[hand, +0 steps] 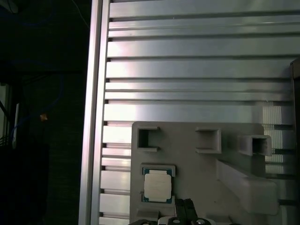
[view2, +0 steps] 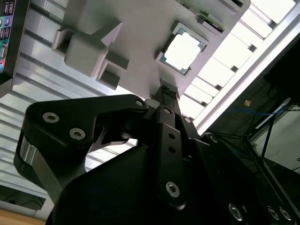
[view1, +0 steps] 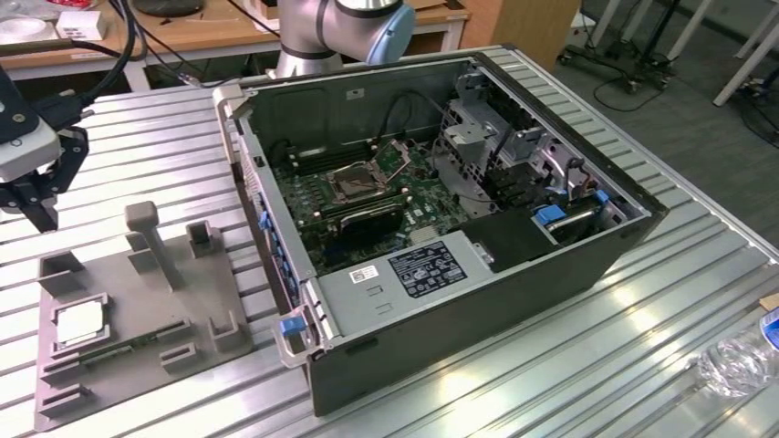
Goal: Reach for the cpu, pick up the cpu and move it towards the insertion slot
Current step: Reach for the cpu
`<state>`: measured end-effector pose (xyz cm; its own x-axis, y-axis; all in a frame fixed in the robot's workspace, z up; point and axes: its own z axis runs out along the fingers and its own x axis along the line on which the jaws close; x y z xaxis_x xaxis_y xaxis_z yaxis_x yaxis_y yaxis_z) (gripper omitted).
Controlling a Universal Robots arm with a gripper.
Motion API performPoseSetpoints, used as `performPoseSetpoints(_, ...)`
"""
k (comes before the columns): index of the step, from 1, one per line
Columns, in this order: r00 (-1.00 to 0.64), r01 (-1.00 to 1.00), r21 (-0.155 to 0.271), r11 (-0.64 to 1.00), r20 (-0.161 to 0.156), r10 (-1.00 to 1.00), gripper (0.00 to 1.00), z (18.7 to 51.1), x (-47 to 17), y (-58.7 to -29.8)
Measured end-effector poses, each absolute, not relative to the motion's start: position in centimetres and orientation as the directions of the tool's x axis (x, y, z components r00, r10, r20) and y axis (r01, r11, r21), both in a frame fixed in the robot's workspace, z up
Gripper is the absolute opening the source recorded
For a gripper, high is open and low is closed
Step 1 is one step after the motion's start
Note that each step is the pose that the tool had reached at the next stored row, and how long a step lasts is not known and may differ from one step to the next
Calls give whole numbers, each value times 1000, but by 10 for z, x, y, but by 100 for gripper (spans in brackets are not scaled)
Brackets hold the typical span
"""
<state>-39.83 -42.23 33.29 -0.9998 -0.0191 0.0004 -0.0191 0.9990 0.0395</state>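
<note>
Ribbed metal table (view1: 608,347) holds it all. Upper left of the exterior view: the claw (view1: 46,217) hangs in the air, up above the far end of the grey plate (view1: 146,301). Its two fingers look pressed together w/ nothing between them. Lower left: the cpu (view1: 77,324), a small shiny square, lies flat in its pocket on the plate, apart from the claw.

In the second wrist view the claw (view2: 167,90) points down near the cpu (view2: 183,51), no touch. In the first wrist view the cpu (hand: 157,186) lies close by the claw (hand: 185,206).

Mid frame of the exterior view: open pc case (view1: 487,301) w/ a green board inside. The insertion slot (view1: 356,182), shiny frame & dark middle, looks empty and is well apart from the cpu. Lower right: a water bottle (view1: 736,360).

My guess: the reach is partly done, since the claw is near the cpu but not down on it. Grab not done yet. Carry to the slot not done yet.
</note>
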Motion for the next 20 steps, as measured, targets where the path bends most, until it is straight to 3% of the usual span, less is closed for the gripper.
performPoseSetpoints(20, -1000, -19, 39, 999, 1, -19, 11, 326, -400, -423)
